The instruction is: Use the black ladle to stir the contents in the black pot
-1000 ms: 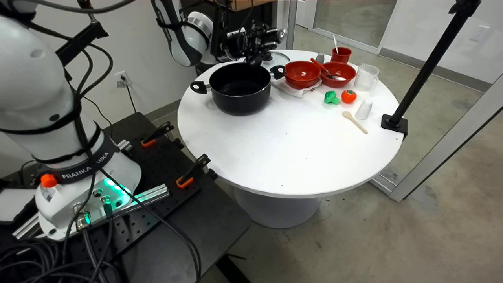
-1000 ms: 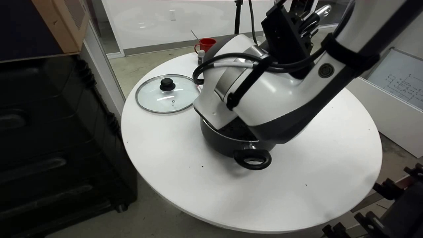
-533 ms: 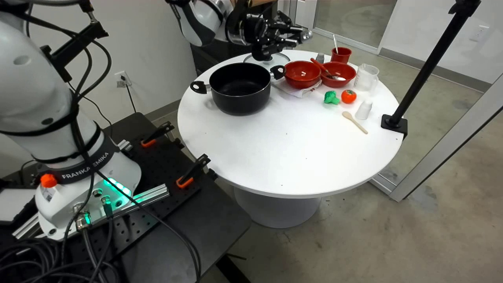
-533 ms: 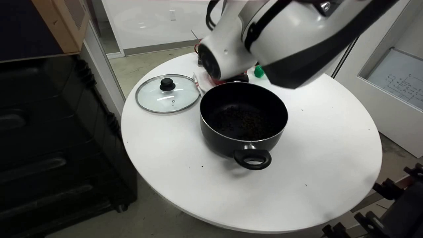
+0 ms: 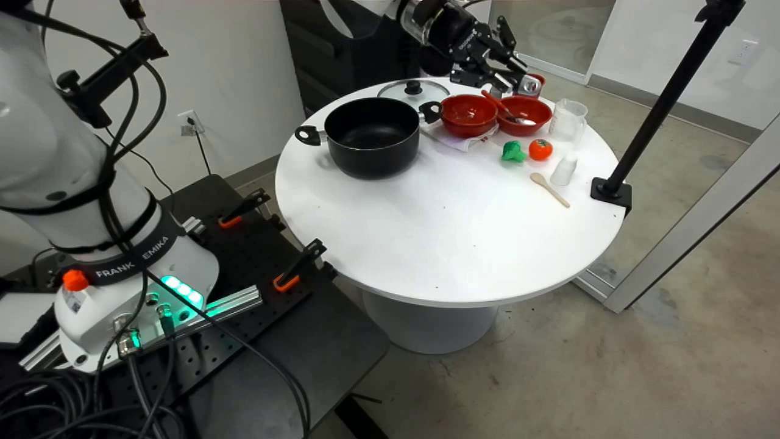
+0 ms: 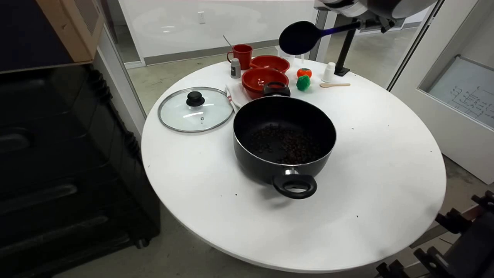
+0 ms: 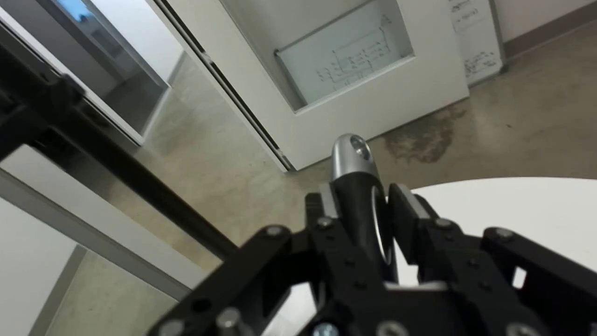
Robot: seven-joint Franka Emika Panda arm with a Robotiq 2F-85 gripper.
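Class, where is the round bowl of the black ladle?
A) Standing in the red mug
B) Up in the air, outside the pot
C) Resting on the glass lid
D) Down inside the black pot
B: the black ladle is in the air outside the black pot in an exterior view, its handle in the gripper in the wrist view.
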